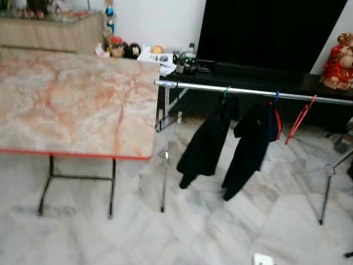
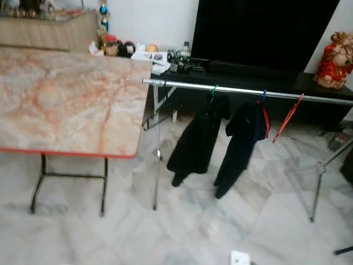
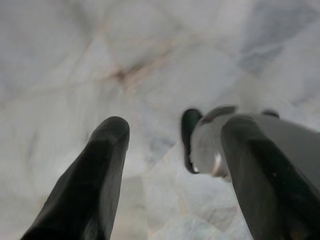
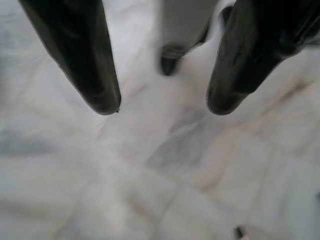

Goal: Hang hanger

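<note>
Marble floor under table and rack.

The silver clothes rail runs off the right edge, its far end unseen. The pink marble-patterned worktop is cut at the left edge. Small ornaments on the far black cabinet are too blurred to identify. A white object is clipped at the near edge.

Even, soft indoor light on the pale floor – both eye views slightly blurred, faint shadows under the tabletop; wrist views smeared, the black fingers out of focus
</note>
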